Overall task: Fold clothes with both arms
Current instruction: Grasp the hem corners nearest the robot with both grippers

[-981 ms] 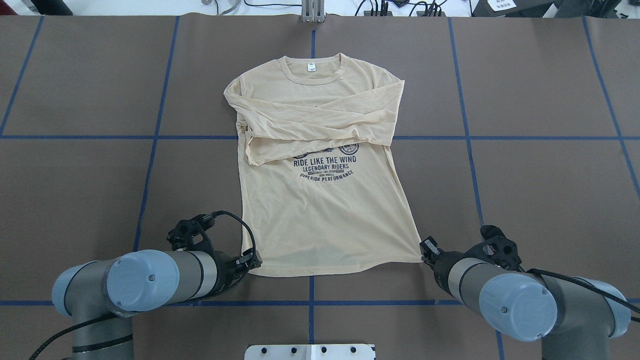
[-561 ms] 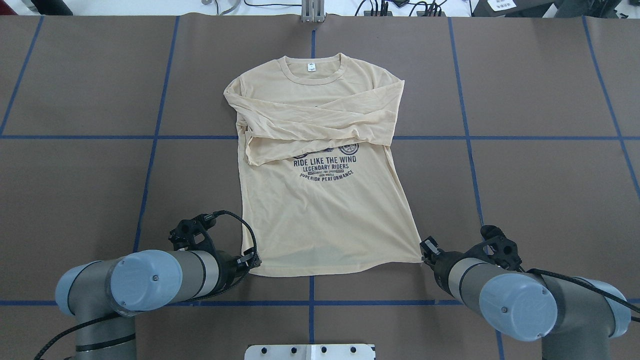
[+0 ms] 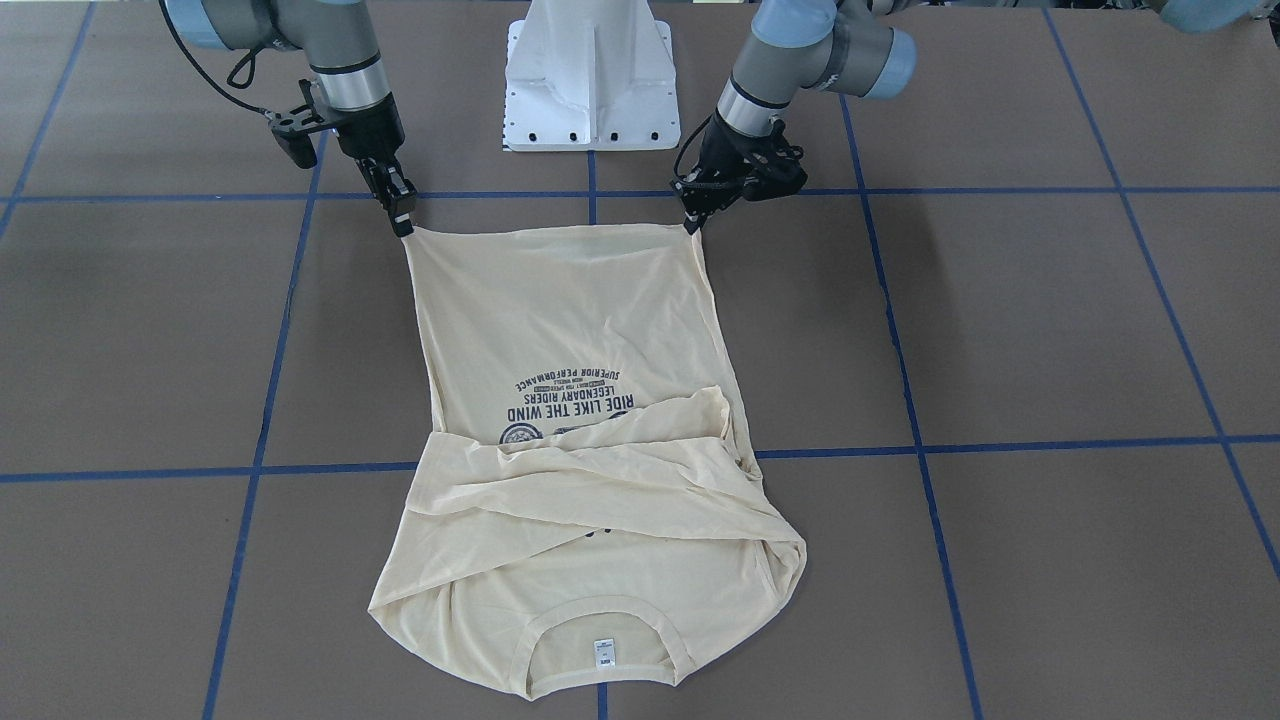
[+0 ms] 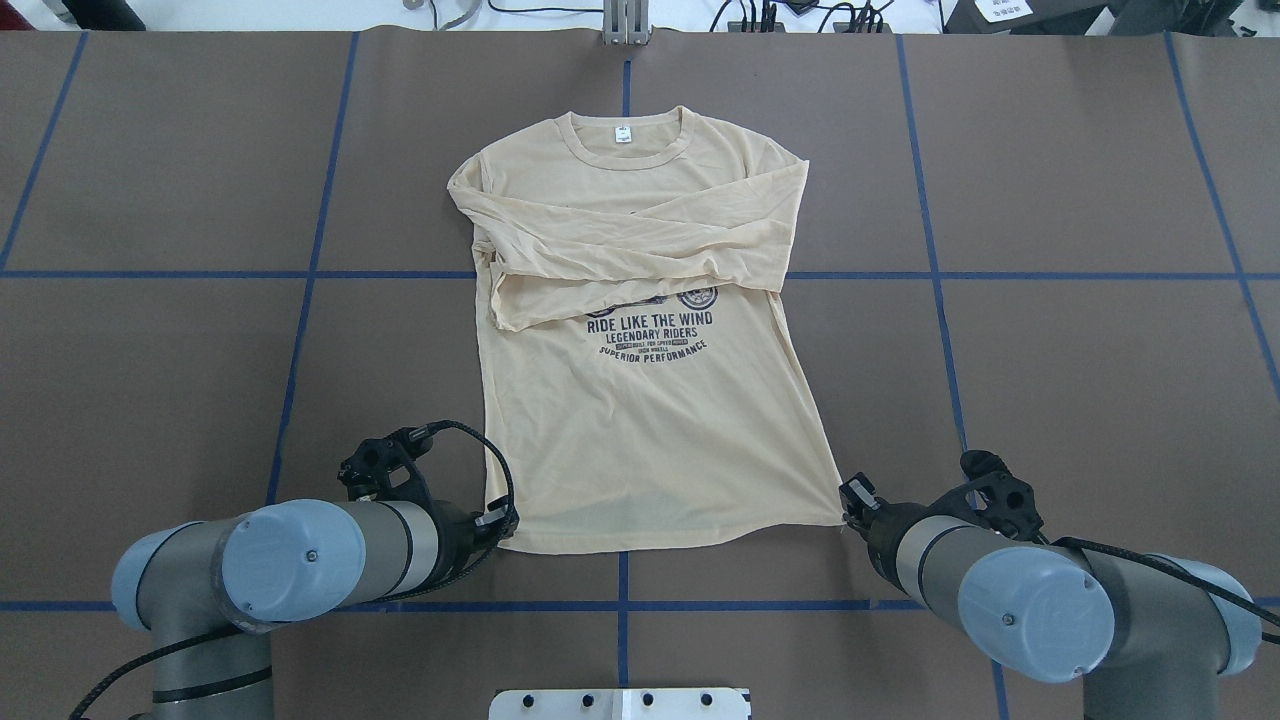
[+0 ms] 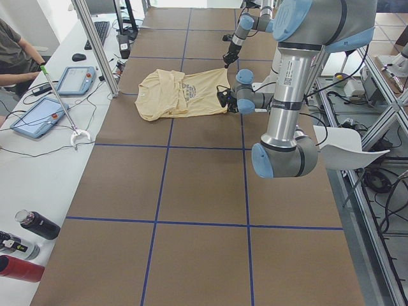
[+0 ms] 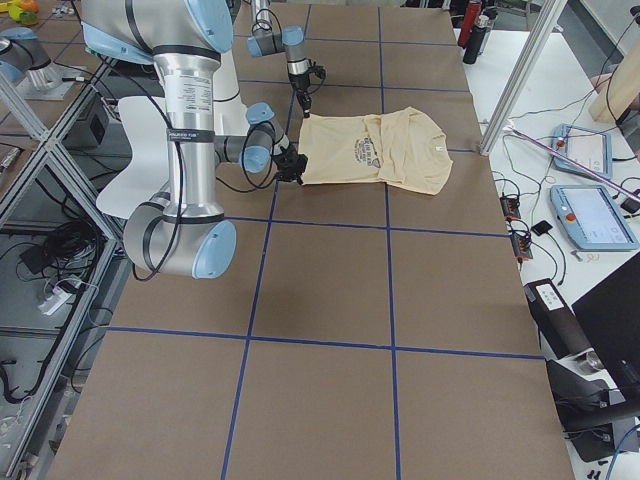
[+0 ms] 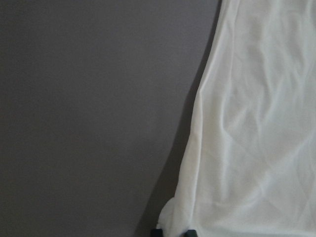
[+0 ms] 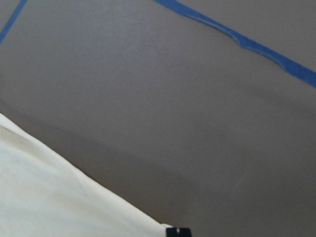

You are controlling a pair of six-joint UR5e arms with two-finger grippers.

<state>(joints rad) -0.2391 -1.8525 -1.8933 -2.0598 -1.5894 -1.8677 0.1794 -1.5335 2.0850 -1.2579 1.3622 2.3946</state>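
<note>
**One shirt, two grippers on its hem**

One cream long-sleeved T-shirt (image 4: 650,430) lies flat in the middle of the overhead view on the brown table (image 4: 1080,380). Its neck points to the top edge, and its two sleeves (image 4: 620,245) are crossed over the chest above the navy print (image 4: 650,335). At lower left, the left gripper (image 4: 503,522) is clenched on one hem corner. At lower right, the right gripper (image 4: 848,508) pinches the other. The hem runs in a slight, slack curve between the two.

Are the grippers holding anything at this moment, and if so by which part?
Both hold the pale cream-yellow long-sleeved T-shirt by its bottom hem: the left gripper pinches one hem corner, the right gripper the other.
</note>
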